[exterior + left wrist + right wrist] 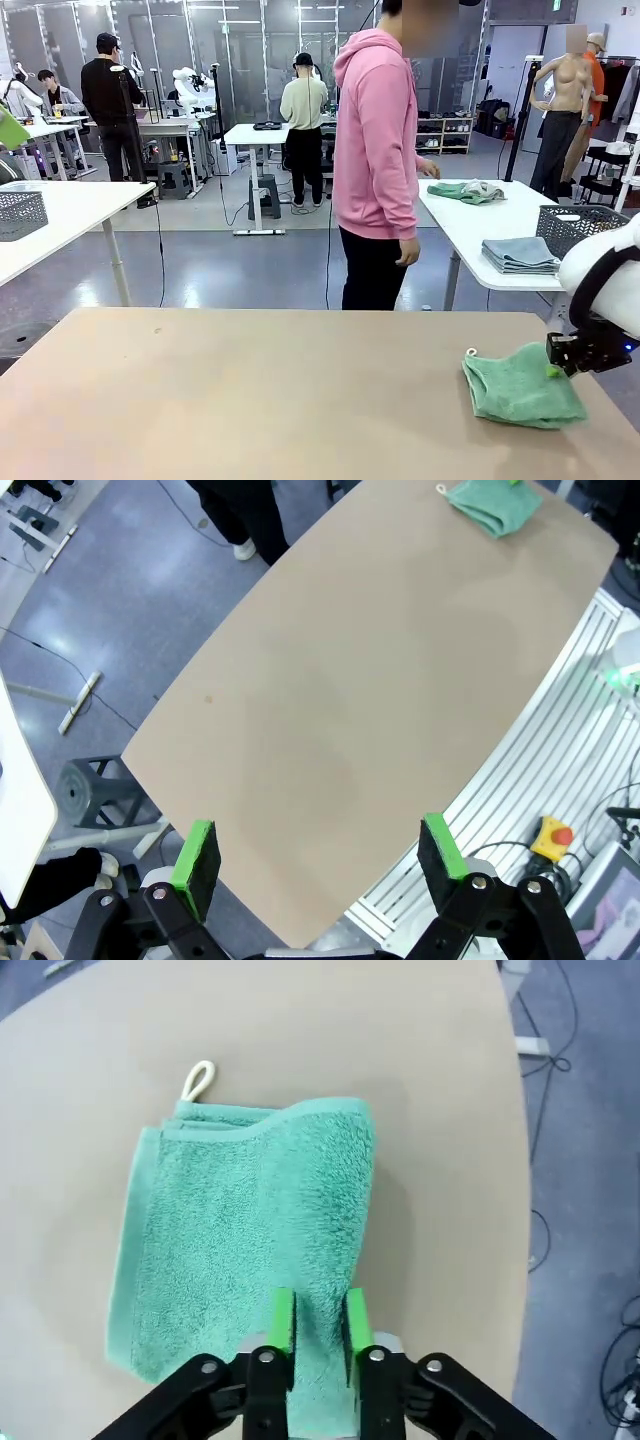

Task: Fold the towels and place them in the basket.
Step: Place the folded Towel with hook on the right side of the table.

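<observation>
Towel (240, 1240) lies folded just ahead of right gripper (312, 1320), pads pinched nearly closed on its near edge. Best to lift level so the layers don't slip. Left gripper (318, 855) spread wide, empty, above bare tan table (250, 400); busy lab beyond.

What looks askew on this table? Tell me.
The towel is folded unevenly: its layers' edges don't line up, and the top layer waves near the loop. The right gripper pinches the opposite end.
</observation>
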### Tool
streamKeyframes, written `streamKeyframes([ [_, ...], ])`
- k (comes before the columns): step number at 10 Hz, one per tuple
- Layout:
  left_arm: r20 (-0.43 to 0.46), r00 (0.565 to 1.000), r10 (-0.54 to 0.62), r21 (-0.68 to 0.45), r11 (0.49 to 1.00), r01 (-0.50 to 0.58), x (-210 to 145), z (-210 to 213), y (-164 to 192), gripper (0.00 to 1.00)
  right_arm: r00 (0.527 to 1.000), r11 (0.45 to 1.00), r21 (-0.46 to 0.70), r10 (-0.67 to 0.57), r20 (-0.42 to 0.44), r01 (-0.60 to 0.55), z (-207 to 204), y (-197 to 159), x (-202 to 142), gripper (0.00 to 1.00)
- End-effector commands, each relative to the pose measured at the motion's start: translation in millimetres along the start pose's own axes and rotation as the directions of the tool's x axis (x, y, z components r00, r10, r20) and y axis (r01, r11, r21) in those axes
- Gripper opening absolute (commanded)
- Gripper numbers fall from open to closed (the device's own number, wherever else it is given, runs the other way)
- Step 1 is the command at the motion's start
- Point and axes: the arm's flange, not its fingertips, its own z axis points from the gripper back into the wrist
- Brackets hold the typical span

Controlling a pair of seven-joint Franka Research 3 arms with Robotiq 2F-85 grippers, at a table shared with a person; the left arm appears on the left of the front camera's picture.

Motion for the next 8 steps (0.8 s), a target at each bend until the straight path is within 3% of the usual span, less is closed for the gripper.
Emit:
streamKeyframes([
  [1, -0.007, 1.0, 0.003, 0.018, 1.0, -0.003, -1.6, 0.2, -0.5, 1.0, 1.0, 0.998, -0.062, 0.001, -0.029, -0.003, 4.0, 15.3, 3.9, 0.71],
  [2, -0.007, 1.0, 0.003, 0.018, 1.0, -0.003, -1.6, 0.2, -0.5, 1.0, 0.999, 0.998, -0.07, 0.005, -0.037, -0.007, 2.9, 15.7, 4.0, 0.93],
  [3, -0.007, 1.0, 0.003, 0.018, 1.0, -0.003, -1.6, 0.2, -0.5, 1.0, 0.999, 0.997, -0.082, 0.011, -0.04, -0.014, 1.9, 15.8, 4.3, 1.0],
  [5, -0.007, 1.0, 0.003, 0.018, 1.0, -0.003, -1.6, 0.2, -0.5, 1.0, 0.999, 0.996, -0.089, 0.025, -0.042, -0.029, 4.1, 18.3, 2.7, 1.0],
  [6, -0.007, 1.0, 0.003, 0.018, 1.0, -0.003, -1.6, 0.2, -0.5, 1.0, 0.999, 0.994, -0.1, 0.037, -0.028, -0.039, 4.7, 22.1, 4.8, 0.88],
  [7, -0.007, 1.0, 0.003, 0.018, 1.0, -0.003, -1.6, 0.2, -0.5, 1.0, 0.997, 0.982, -0.17, 0.078, -0.011, -0.079, -1.8, 27.2, 10.9, 0.88],
  [8, -0.007, 1.0, 0.003, 0.018, 1.0, -0.003, -1.6, 0.2, -0.5, 1.0, 0.998, 0.995, -0.084, 0.05, -0.04, -0.053, 0.1, 15.3, 5.1, 0.88],
])
